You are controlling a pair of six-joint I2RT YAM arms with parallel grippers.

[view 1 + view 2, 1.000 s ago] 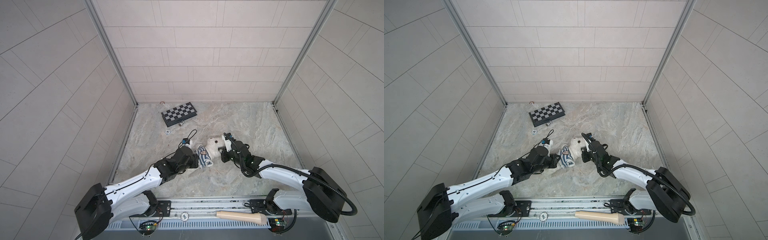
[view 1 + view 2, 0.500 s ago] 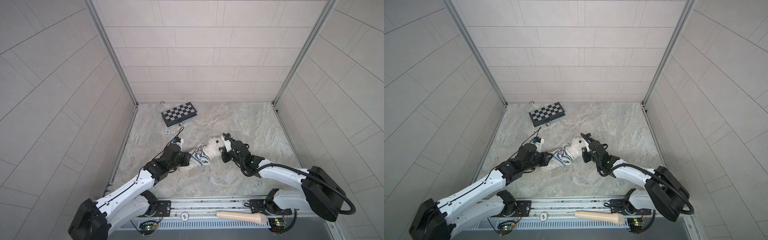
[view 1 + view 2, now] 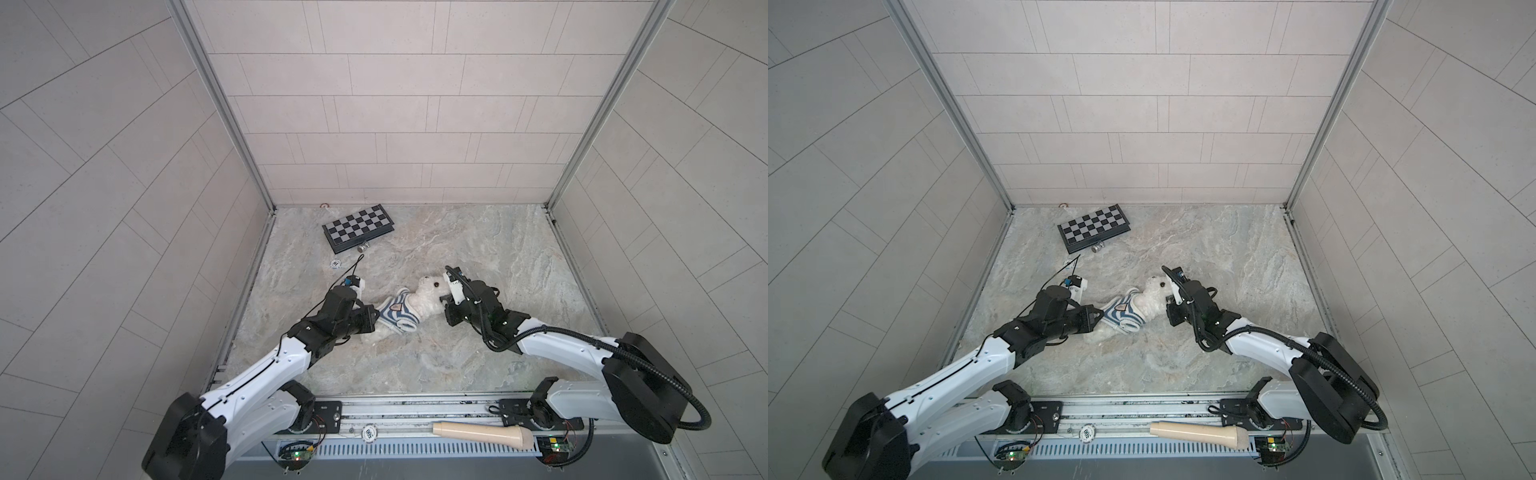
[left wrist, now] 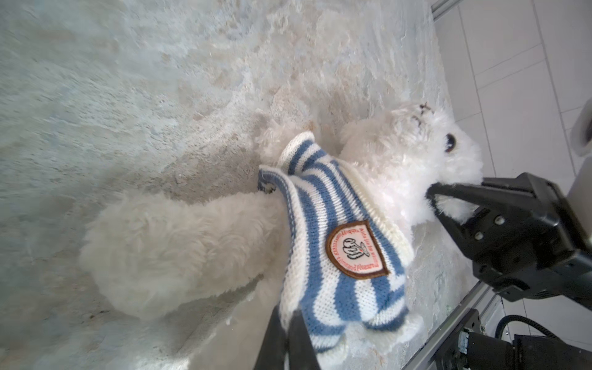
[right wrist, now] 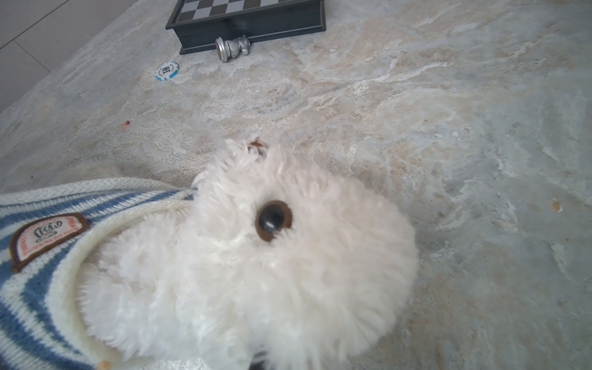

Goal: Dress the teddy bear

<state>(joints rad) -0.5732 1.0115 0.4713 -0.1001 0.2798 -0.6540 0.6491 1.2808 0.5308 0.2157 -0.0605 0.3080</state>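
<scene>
The white fluffy teddy bear (image 3: 430, 291) (image 3: 1154, 297) lies mid-table with its head to the right. A blue-and-white striped shirt (image 3: 397, 313) (image 3: 1121, 313) with a badge covers its chest. My left gripper (image 3: 376, 318) (image 3: 1098, 316) is shut on the shirt's hem; in the left wrist view the gripper (image 4: 285, 315) pinches the knit below the badge of the shirt (image 4: 333, 230), and the bear's bare lower body (image 4: 179, 250) shows. My right gripper (image 3: 444, 297) (image 3: 1169, 297) (image 4: 439, 198) is shut on the fur of the bear's head (image 5: 256, 262), its tips (image 5: 254, 363) almost buried.
A chessboard (image 3: 359, 226) lies at the back left with a fallen silver chess piece (image 3: 363, 248) beside it. A poker chip (image 3: 336, 263) lies nearer the left arm. A beige handle (image 3: 482, 434) rests on the front rail. Walls close three sides.
My left gripper has drawn the shirt's hem to the left, and the bunched shirt now lies stretched along the bear's body. The right gripper has held its place at the head.
</scene>
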